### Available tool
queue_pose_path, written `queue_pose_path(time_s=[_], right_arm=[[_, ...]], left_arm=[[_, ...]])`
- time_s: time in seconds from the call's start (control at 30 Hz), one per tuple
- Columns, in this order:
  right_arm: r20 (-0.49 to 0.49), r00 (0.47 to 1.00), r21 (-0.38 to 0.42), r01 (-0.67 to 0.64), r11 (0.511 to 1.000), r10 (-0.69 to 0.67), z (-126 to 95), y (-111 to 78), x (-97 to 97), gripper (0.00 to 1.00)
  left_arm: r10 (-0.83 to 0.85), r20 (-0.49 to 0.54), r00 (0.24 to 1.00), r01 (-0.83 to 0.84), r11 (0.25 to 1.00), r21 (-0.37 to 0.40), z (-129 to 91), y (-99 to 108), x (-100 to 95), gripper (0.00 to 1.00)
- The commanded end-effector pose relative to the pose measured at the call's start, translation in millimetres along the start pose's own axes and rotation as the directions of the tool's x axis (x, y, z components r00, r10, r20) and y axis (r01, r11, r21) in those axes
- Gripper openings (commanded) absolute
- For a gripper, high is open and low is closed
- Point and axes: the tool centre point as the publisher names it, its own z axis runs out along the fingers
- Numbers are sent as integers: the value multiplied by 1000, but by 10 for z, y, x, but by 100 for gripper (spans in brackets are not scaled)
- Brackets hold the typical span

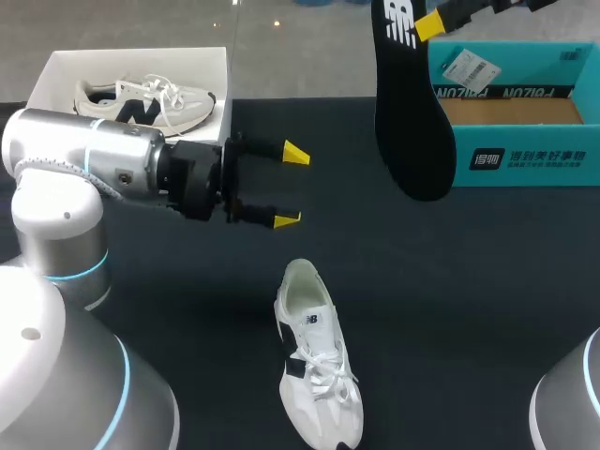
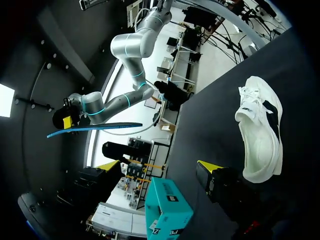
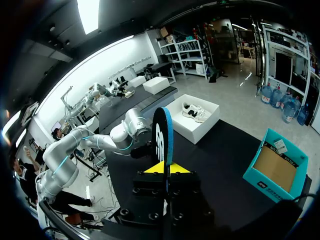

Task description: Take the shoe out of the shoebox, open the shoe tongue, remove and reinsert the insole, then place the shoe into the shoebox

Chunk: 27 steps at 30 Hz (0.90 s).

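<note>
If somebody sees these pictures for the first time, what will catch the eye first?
The long black insole with a blue underside, held high over the dark table by the right gripper, near the open teal cardboard shoebox. Below, the white lace-up sneaker lies on the table, the open left gripper hanging near its heel.

A white logo is printed on the black insole [image 1: 410,112]. The teal shoebox [image 1: 525,159] at the surface's far right corner bears white lettering along its inner flap, a black square emblem beside dark characters on its front wall, and a barcode sticker [image 1: 466,66]. The shoe [image 1: 319,375] by the near edge and the second shoe [image 1: 141,103] in the white box [image 1: 56,70] each show a dark side logo.
</note>
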Motion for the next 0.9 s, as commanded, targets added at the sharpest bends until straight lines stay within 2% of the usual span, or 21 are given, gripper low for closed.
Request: queue_pose_path(time_s=[0.03,0.17,0.9], right_arm=[[0,1000,4,-1,1000,1,13,18,-5,0],[0,1000,4,-1,1000,1,13,18,-5,0],[0,1000,4,-1,1000,1,13,18,-5,0]], left_arm=[[2,5,1000,-2,1000,-11,142,24,-62,100],[15,11,1000,-15,1000,-21,252,8,-139,100],[15,11,1000,-15,1000,-21,252,8,-139,100]])
